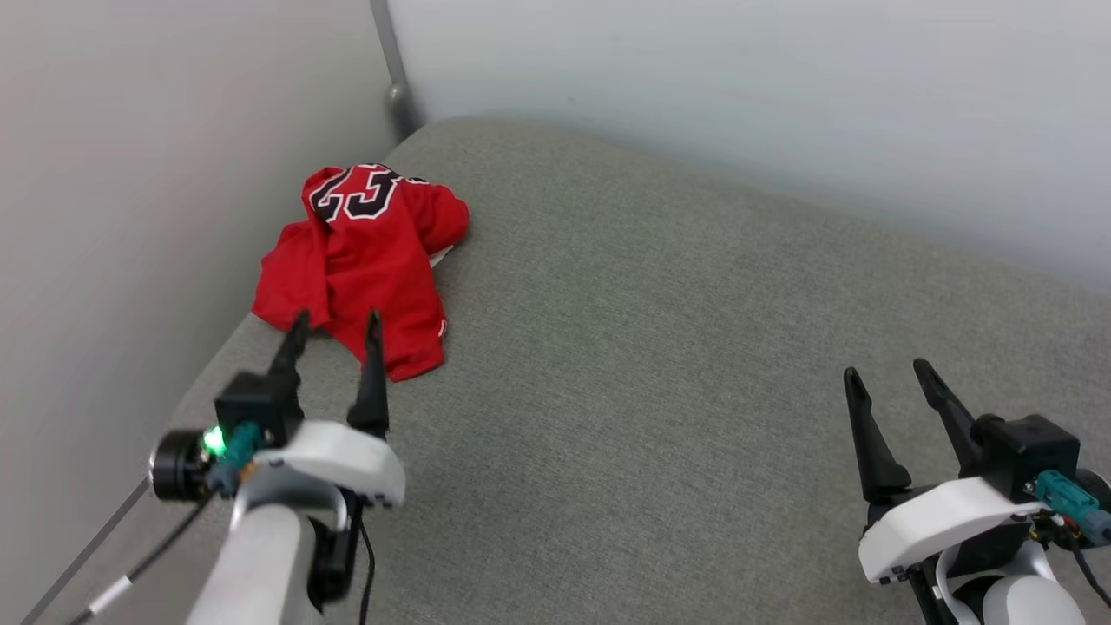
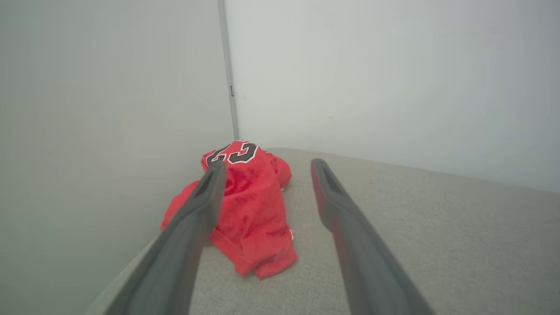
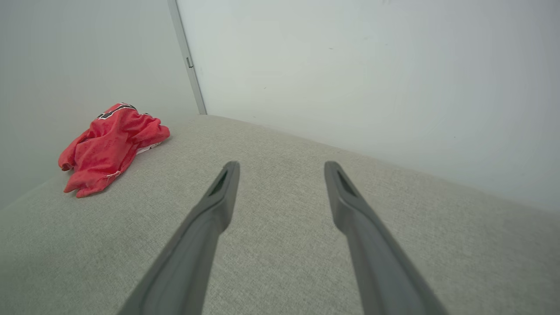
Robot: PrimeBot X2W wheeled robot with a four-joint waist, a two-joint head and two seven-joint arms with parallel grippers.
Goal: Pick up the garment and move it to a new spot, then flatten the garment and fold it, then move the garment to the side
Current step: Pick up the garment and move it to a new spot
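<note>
The garment (image 1: 364, 260) is a red jersey with black, white-outlined numbers, crumpled in a heap at the far left corner of the grey cushion, close to the left wall. A sliver of white shows at its right edge. My left gripper (image 1: 337, 323) is open, its fingertips just short of the heap's near edge; in the left wrist view the garment (image 2: 249, 210) lies ahead between the spread fingers, and the left gripper (image 2: 267, 168) holds nothing. My right gripper (image 1: 885, 369) is open at the lower right, far from the garment (image 3: 109, 146). In its own view the right gripper (image 3: 282, 166) is empty.
A grey fabric cushion (image 1: 660, 347) spreads wide to the right of the heap. Pale walls close in on the left (image 1: 130, 191) and the back (image 1: 781, 95), meeting at a grey corner post (image 1: 395, 78) behind the garment.
</note>
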